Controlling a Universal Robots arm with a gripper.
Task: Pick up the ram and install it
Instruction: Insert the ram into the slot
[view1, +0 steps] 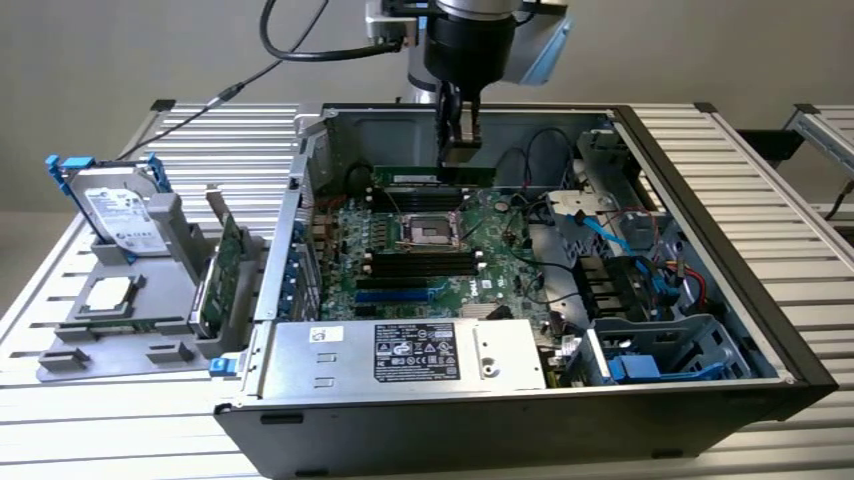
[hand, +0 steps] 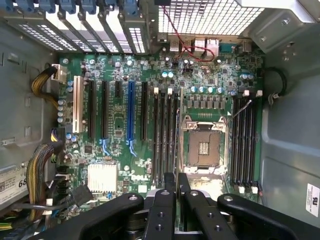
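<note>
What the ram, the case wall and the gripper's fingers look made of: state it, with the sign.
The ram: thin green board, matte, probably fibreglass laminate. The case wall: flat grey sheet with folded edges and dull sheen, likely painted or bare steel. The fingers: matte black, bolted parts; anodised metal or hard plastic, cannot tell.

Black gripper (hand: 176, 182) with round screws; black cylindrical wrist (view1: 470, 40), looping black cable (view1: 264, 35)
</note>
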